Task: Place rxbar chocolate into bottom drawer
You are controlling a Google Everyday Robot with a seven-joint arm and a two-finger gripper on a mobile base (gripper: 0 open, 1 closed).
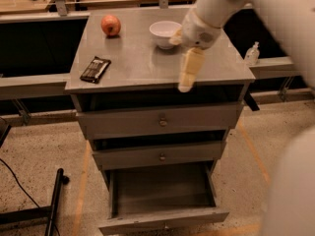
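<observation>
The rxbar chocolate [95,69], a flat dark bar, lies on the left front of the grey cabinet top [142,65]. The bottom drawer [162,221] is pulled out and its tray looks empty. My gripper [186,85], cream-coloured, hangs from the white arm over the front middle-right of the cabinet top. It points down near the front edge, to the right of the bar and well apart from it. It holds nothing that I can see.
A red apple [110,25] and a white bowl [165,33] stand at the back of the top. Two upper drawers with knobs [162,121] are closed. A small bottle [252,54] stands on a ledge at right. A black stand [54,200] is on the floor at left.
</observation>
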